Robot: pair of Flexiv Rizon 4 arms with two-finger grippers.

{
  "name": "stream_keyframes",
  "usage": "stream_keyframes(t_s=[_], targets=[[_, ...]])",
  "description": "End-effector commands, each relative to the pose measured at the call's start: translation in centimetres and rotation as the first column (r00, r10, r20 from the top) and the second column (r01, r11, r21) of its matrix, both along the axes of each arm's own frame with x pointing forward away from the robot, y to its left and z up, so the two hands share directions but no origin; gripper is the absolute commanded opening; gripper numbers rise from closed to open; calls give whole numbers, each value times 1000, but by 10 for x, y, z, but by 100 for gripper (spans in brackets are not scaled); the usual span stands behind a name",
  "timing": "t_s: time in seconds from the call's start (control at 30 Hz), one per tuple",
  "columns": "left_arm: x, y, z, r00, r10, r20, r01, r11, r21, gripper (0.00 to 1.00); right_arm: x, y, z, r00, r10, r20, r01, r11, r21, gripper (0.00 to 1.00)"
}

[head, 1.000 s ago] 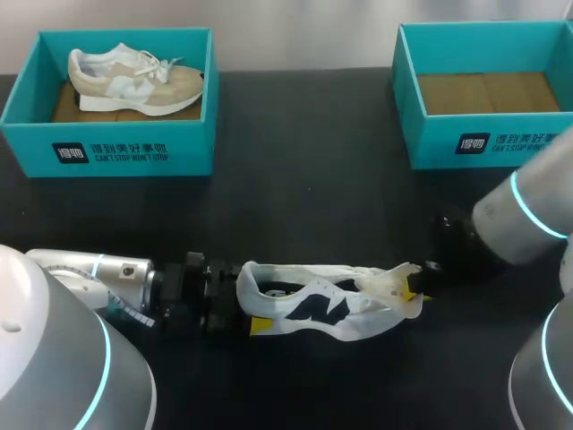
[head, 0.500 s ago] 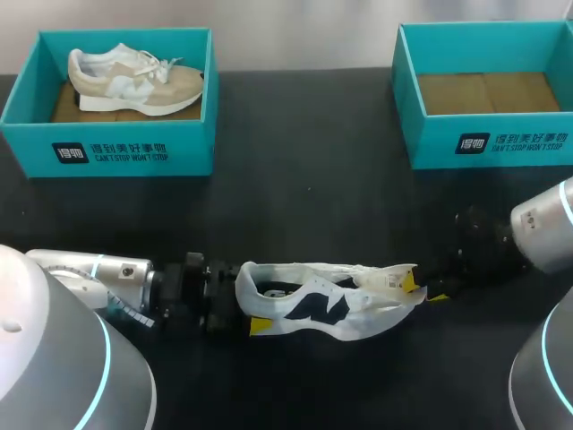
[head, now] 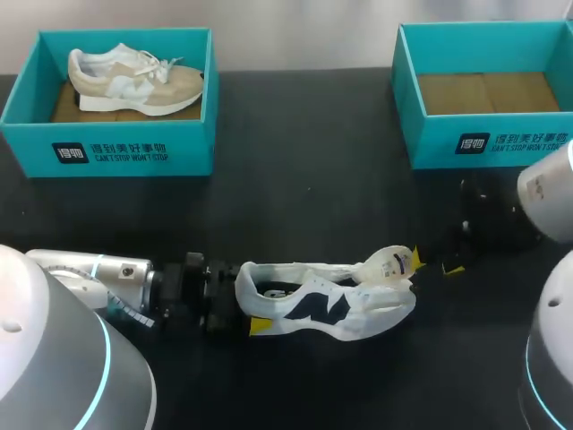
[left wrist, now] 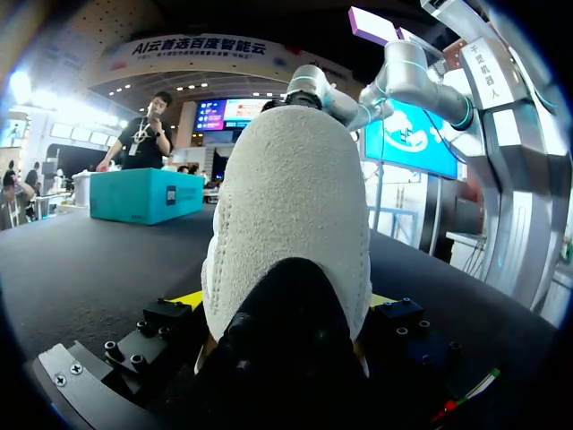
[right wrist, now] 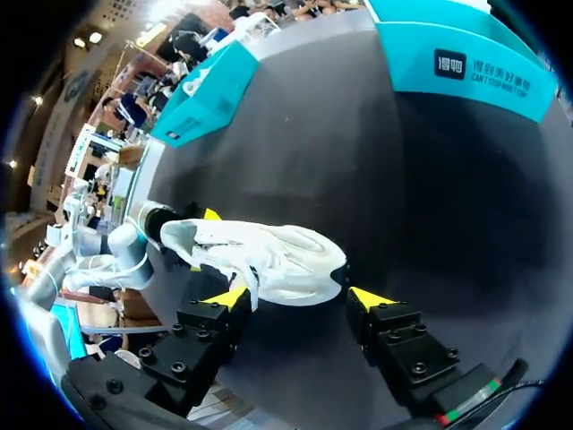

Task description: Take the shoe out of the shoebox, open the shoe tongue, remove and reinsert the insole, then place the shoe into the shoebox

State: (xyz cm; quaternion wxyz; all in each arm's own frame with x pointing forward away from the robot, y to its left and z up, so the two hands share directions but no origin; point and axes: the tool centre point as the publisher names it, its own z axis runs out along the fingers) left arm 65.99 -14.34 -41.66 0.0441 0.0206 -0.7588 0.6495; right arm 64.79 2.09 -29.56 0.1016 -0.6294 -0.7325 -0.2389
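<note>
By the front edge of the desk (head: 304, 215), the left fingers (left wrist: 191, 299) clamp the heel of the white shoe (head: 327, 300). The right fingers (head: 455, 269) stand apart, now drawn back off its toe. Open desk runs back to the empty shoebox (head: 483, 143).

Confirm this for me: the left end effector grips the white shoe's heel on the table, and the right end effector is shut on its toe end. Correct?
Not quite. The right end effector is open, not shut on the white shoe. The right wrist view shows its yellow tips spread, with the toe end ahead of them and not clamped. The left end effector does grip the heel on the table.
</note>
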Motion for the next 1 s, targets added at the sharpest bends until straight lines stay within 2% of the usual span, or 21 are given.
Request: stream_keyframes(t_s=[0.03, 0.3, 0.4, 0.47, 0.57, 0.7, 0.73, 0.77, 0.8, 0.87, 1.0], targets=[[0, 2, -3, 1000, 2, 0, -2, 1000, -1, 0, -10, -9, 47, 1000, 3, 14, -1, 992, -127, 75], [0, 2, -3, 1000, 2, 0, -2, 1000, -1, 0, -11, 4, 86, 992, 115, 58, -92, 950, -298, 77], [0, 2, -3, 1000, 2, 0, -2, 1000, -1, 0, -9, 11, 97, 982, 177, 71, -139, 919, -368, 73], [0, 2, -3, 1000, 2, 0, -2, 1000, -1, 0, -8, 18, 104, 970, 229, 81, -178, 896, -407, 64], [0, 2, -3, 1000, 2, 0, -2, 1000, -1, 0, -6, 27, 114, 950, 301, 85, -232, 861, -453, 55], [0, 2, -3, 1000, 2, 0, -2, 1000, -1, 0, -3, 47, 124, 907, 417, 60, -329, 789, -520, 38], [0, 2, -3, 1000, 2, 0, -2, 1000, -1, 0, -1, 53, 125, 892, 449, 45, -357, 763, -538, 28], [0, 2, -3, 1000, 2, 0, -2, 1000, -1, 0, 0, 58, 125, 879, 476, 34, -378, 738, -559, 12], [0, 2, -3, 1000, 2, 0, -2, 1000, -1, 0, 1, 64, 126, 857, 516, 25, -414, 715, -563, 0], [0, 2, -3, 1000, 2, 0, -2, 1000, -1, 0, 1, 77, 127, 809, 588, 12, -472, 661, -584, 0], [0, 2, -3, 1000, 2, 0, -2, 1000, -1, 0, 4, 100, 125, 694, 720, 5, -593, 576, -563, 0]])
